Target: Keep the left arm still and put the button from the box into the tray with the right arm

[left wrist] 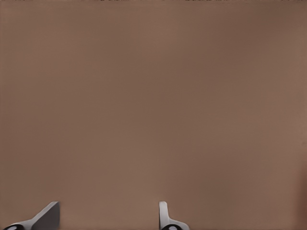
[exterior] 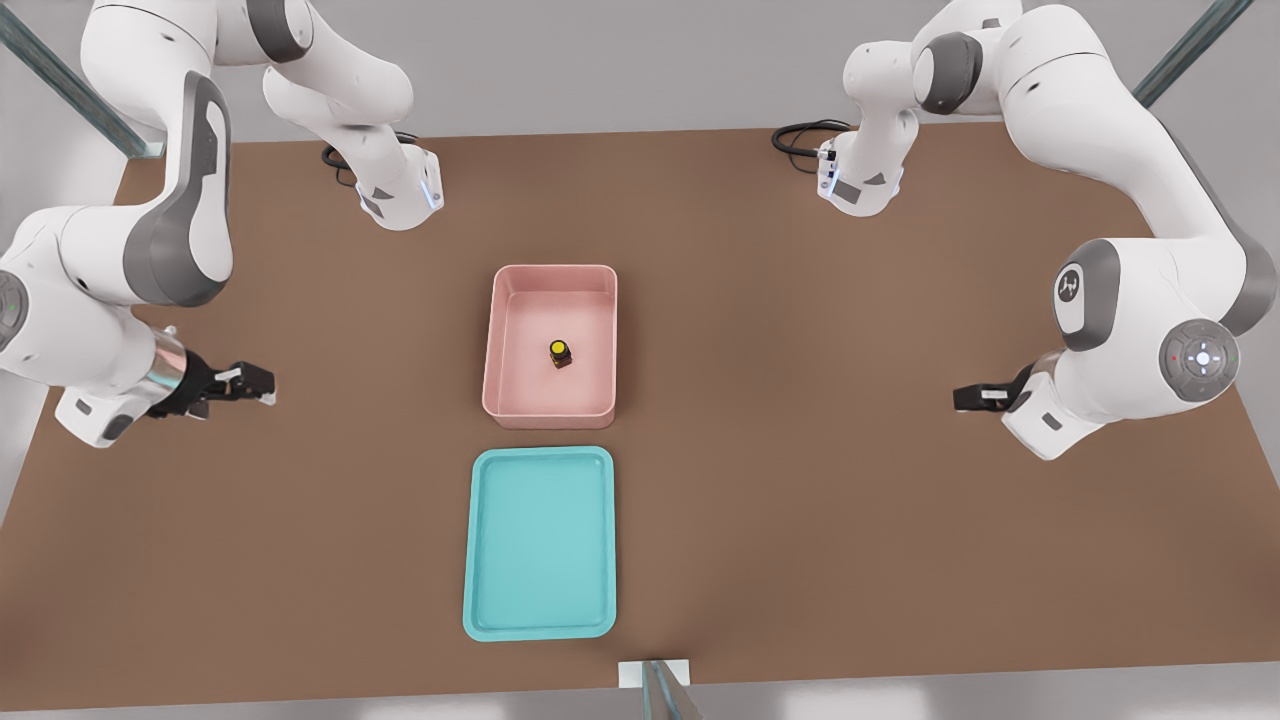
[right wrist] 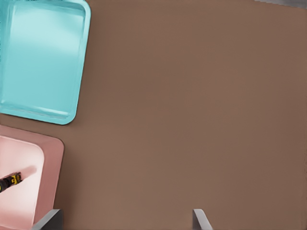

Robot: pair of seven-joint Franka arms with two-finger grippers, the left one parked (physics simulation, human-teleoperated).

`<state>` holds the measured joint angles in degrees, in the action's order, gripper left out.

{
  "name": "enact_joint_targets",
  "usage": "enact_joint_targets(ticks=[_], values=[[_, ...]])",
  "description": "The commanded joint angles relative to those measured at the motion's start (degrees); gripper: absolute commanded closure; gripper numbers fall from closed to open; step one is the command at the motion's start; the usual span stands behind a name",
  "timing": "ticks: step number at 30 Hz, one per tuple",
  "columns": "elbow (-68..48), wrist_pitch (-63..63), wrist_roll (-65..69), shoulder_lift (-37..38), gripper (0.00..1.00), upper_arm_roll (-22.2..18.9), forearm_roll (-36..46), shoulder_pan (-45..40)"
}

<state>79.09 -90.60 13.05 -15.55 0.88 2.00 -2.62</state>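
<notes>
The button [exterior: 560, 352] is seen standing upright on the floor of the box [exterior: 497, 345], a little toward the front view's right of the middle and clear of all four walls; its yellow cap is turned upward. In the right wrist view the button [right wrist: 10, 181] at the frame's edge and one corner of the box [right wrist: 50, 167] are caught. The box is set near the middle of the table [exterior: 800, 500]. The tray [exterior: 540, 540] is laid flat just beside the box, on its side nearer the camera, with a narrow strip of table left between them; nothing is seen in it. Part of the tray [right wrist: 43, 57] is also shown in the right wrist view.

The gripper [exterior: 262, 385] is held high over bare table at the front view's left, well apart from both box and tray, and is pointed down at the table. In the right wrist view the fingers [right wrist: 53, 219] of the gripper [right wrist: 127, 220] are seen spread wide, and nothing is held between them
</notes>
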Motion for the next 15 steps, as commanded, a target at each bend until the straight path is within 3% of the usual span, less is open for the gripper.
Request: enact_joint_targets(ticks=[1, 2, 4, 6, 9, 10, 11, 12, 13, 14, 15], values=[[-0.1, -2.8, 11.2, 0.1, 0.00, 0.0, 0.0, 0.1], [-0.1, -2.2, 11.1, 0.1, 0.00, 0.2, 0.0, 1.3], [-1.3, -1.5, 9.1, 0.5, 0.00, 0.5, -3.0, 18.0], [-1.6, -0.5, -6.1, 1.5, 0.00, 6.1, -3.1, 24.7], [-0.5, -0.9, -28.0, -0.3, 0.00, 7.2, 1.3, 26.3], [1.4, -1.9, -39.8, -0.6, 0.00, 13.2, 2.7, 24.3], [6.3, -6.4, -53.5, -1.4, 0.00, 27.5, -3.6, 18.3], [10.9, -12.7, -60.8, -1.6, 0.00, 29.8, -4.0, 21.2], [11.3, -13.1, -62.4, -2.6, 0.00, 27.9, -5.7, 25.9], [16.4, -14.6, -62.6, -2.0, 0.00, 27.9, -5.7, 28.4], [25.8, -21.8, -64.1, 0.9, 0.00, 24.9, -5.6, 29.8]])
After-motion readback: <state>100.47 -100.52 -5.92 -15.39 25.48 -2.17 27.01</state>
